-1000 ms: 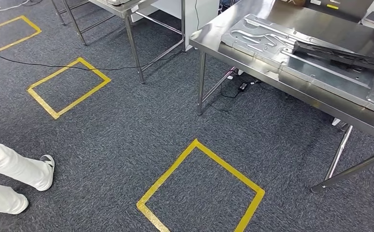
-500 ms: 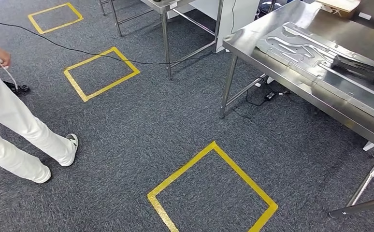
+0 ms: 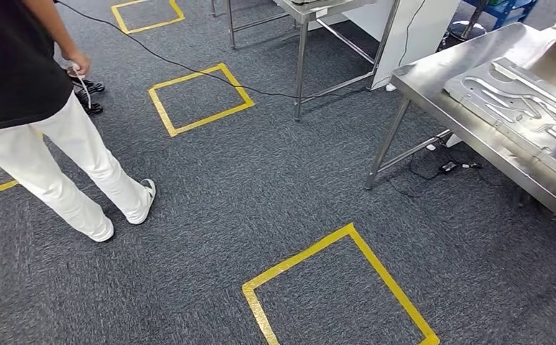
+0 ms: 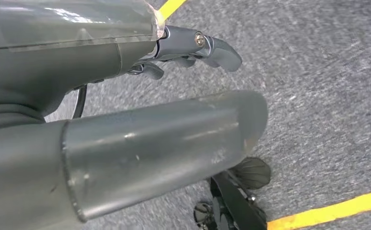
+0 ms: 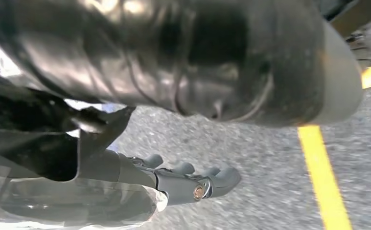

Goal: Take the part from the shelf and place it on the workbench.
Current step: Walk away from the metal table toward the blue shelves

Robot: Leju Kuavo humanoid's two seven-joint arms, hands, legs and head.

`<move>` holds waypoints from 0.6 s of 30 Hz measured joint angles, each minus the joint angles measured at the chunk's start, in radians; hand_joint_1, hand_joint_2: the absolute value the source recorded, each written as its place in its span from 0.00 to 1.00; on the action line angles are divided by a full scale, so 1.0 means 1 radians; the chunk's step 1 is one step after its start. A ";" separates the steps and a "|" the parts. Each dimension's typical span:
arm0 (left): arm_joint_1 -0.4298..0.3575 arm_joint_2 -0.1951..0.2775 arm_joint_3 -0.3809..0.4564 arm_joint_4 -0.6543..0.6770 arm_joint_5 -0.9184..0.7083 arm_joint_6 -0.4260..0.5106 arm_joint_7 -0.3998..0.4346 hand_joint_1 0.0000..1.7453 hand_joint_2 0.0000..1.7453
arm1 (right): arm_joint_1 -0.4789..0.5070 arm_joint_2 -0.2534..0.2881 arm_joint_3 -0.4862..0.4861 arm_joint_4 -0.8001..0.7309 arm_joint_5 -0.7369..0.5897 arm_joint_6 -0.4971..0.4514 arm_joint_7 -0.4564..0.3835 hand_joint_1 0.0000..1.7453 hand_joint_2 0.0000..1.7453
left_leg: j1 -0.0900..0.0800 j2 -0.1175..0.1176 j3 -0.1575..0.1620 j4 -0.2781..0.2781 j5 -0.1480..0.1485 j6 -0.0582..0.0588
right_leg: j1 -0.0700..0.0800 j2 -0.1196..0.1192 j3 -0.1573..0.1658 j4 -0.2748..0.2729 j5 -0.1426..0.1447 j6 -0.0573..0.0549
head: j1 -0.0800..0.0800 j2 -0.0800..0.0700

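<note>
At the right edge of the head view a steel worktop [image 3: 433,97] carries a stamped metal part [image 3: 508,97]. A person in white trousers [image 3: 67,169] stands at the upper left, near yellow tape squares [image 3: 340,287] on grey carpet. The left robot hand [image 4: 174,81] and the right robot hand [image 5: 183,158] hang over the floor, fingers apart, holding nothing.
</note>
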State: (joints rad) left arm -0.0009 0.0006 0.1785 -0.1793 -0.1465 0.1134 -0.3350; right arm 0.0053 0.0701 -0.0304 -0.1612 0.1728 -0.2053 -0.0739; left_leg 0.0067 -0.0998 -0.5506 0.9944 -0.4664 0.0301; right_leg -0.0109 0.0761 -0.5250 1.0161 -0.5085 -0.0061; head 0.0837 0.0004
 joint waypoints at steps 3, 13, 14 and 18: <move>0.005 -0.001 0.000 0.000 -0.007 -0.003 -0.010 0.00 0.00 | -0.007 0.001 0.000 0.001 -0.006 -0.001 0.014 0.00 0.00 | 0.004 -0.020 -0.012 0.003 0.004 -0.021 | 0.001 -0.021 0.006 -0.021 0.005 -0.007 | 0.000 0.000; 0.009 -0.002 -0.002 0.000 -0.015 -0.003 -0.016 0.00 0.00 | -0.002 0.008 -0.003 0.001 -0.017 -0.010 0.033 0.00 0.00 | 0.026 0.135 -0.050 0.107 -0.034 -0.059 | -0.003 -0.156 0.023 -0.032 -0.003 -0.005 | -0.001 0.000; 0.007 -0.003 -0.002 0.000 -0.015 -0.003 -0.017 0.00 0.00 | -0.003 0.008 -0.003 0.001 -0.017 -0.010 0.033 0.00 0.00 | 0.026 0.152 -0.021 0.054 -0.018 -0.058 | -0.002 -0.166 0.025 -0.026 -0.009 0.004 | -0.001 0.000; 0.010 -0.007 -0.003 0.000 -0.014 -0.001 -0.017 0.00 0.00 | -0.010 0.007 -0.004 0.001 -0.017 -0.010 0.034 0.00 0.00 | 0.020 0.141 -0.009 0.019 -0.014 -0.031 | -0.001 -0.189 0.035 -0.020 -0.022 0.030 | 0.000 0.000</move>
State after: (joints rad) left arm 0.0093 -0.0064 0.1756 -0.1793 -0.1608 0.1121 -0.3524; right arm -0.0049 0.0774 -0.0340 -0.1605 0.1555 -0.2153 -0.0401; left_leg 0.0272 0.0410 -0.5595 1.0130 -0.4801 -0.0013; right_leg -0.0118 -0.1130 -0.4895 0.9958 -0.5304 0.0239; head 0.0842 0.0004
